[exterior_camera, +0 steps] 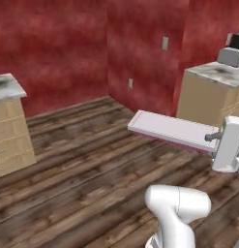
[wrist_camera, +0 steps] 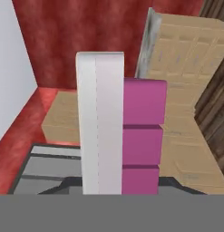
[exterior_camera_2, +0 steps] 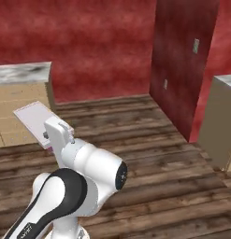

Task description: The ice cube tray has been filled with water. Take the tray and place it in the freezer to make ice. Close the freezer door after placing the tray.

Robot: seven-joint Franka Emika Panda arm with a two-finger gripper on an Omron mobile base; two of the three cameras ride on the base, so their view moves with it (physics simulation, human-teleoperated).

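gripper clamped on the ice cube tray | carried mid-room over wood floor | left: find freezer, slide it in, shut door

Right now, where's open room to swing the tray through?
Open wood floor lies between the left cabinet and the ice cube tray held by the end effector. It is tighter toward the right-hand cabinet and the red wall corner.

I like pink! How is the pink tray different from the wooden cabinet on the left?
The ice cube tray is thin, flat and pale pink-white with a magenta edge; the cabinet is a tall tan box with a grey marble top. The tray is up in the air, held at the claw; the cabinet stands on the floor. Both are rectangular.
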